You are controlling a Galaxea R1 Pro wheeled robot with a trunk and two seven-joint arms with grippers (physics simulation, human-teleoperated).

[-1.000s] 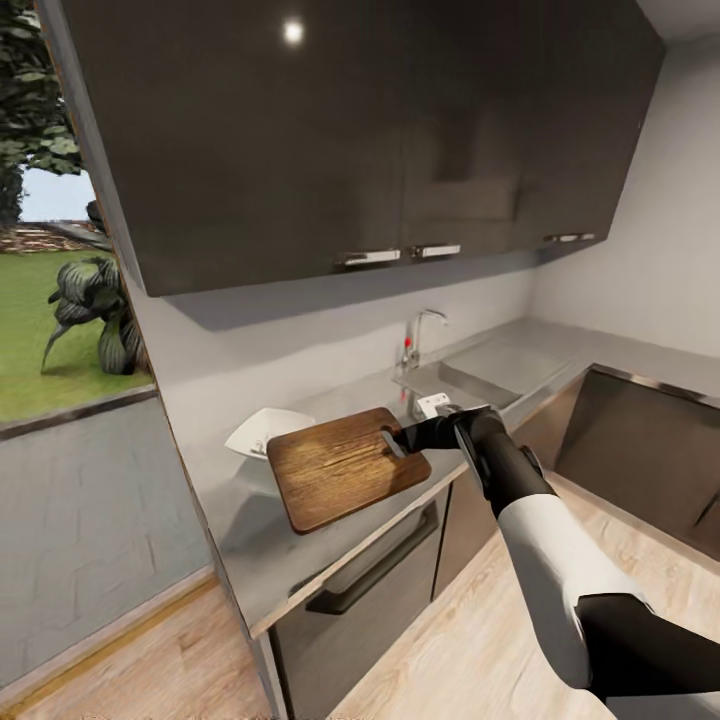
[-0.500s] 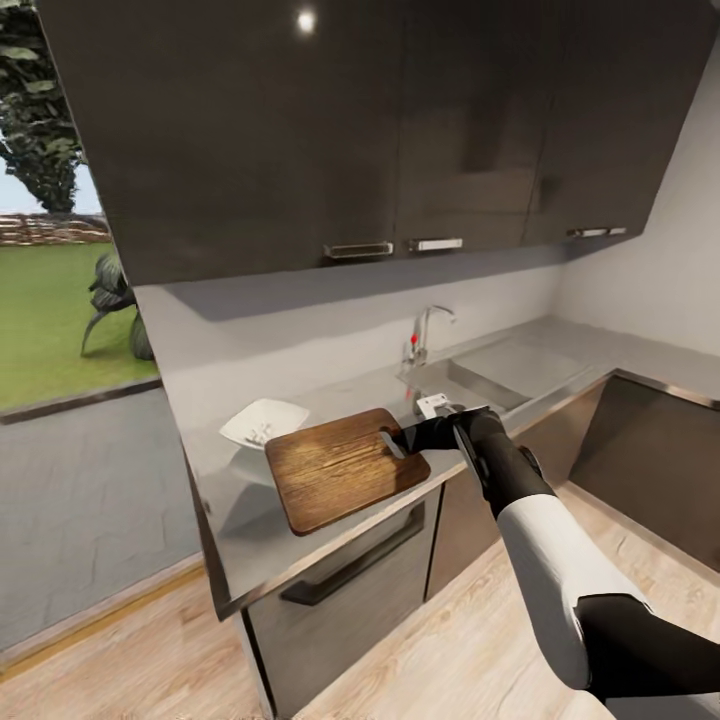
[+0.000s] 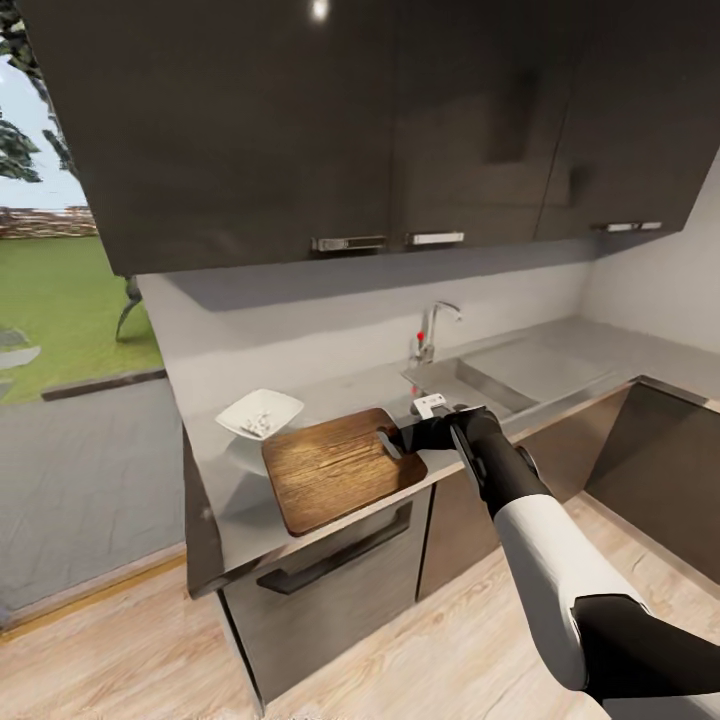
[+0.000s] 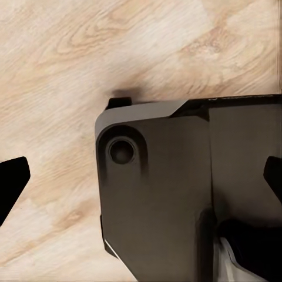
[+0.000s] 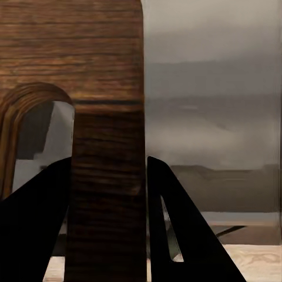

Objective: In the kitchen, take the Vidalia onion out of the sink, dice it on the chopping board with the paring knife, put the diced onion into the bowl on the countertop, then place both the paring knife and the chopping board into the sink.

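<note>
Your right claw (image 3: 400,437) is clenched on the handle end of the dark brown wooden chopping board (image 3: 335,466), lifted over the grey tabletop (image 3: 240,520) (ready for the grey sink (image 3: 470,385), I judge); left claw (image 4: 141,176) spread apart.

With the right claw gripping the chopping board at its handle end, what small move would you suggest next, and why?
Probably carry the chopping board right toward the sink. The right claw is clamped on its handle end, the bowl already holds pieces, and the basin lies just beyond the claw.
</note>
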